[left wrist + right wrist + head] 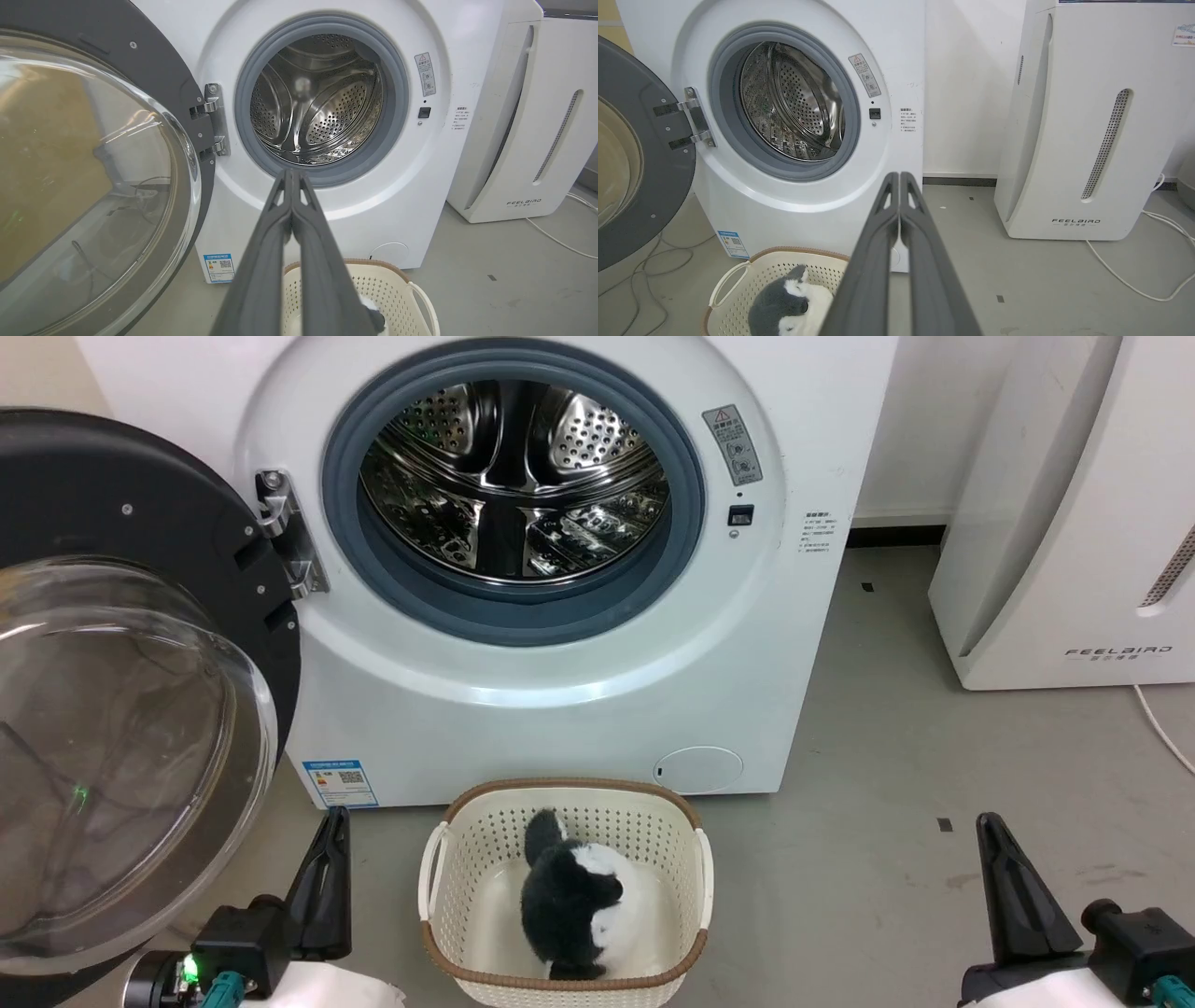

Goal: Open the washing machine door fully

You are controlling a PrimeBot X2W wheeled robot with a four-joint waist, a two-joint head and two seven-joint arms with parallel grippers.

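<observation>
The white washing machine (pixel 579 709) stands ahead with its steel drum (pixel 513 476) uncovered. Its door (pixel 131 523), a black disc with a bulging clear glass bowl (pixel 112 756), hangs swung out to the left on its metal hinge (pixel 289 537). My left gripper (pixel 331 826) is low at the left, shut and empty, just right of the door's lower edge. My right gripper (pixel 990 831) is low at the right, shut and empty, well away from the machine. In the wrist views the door (pixel 93 186) (pixel 640 154) is at the left, and each pair of fingers (pixel 292 175) (pixel 899 177) is pressed together.
A cream basket (pixel 439 868) with a black and white plush toy (pixel 569 896) sits on the grey floor in front of the machine. A white FEELBIRD appliance (pixel 1074 523) stands at the right, with a white cable (pixel 1162 728) on the floor. Cables (pixel 644 261) lie under the door.
</observation>
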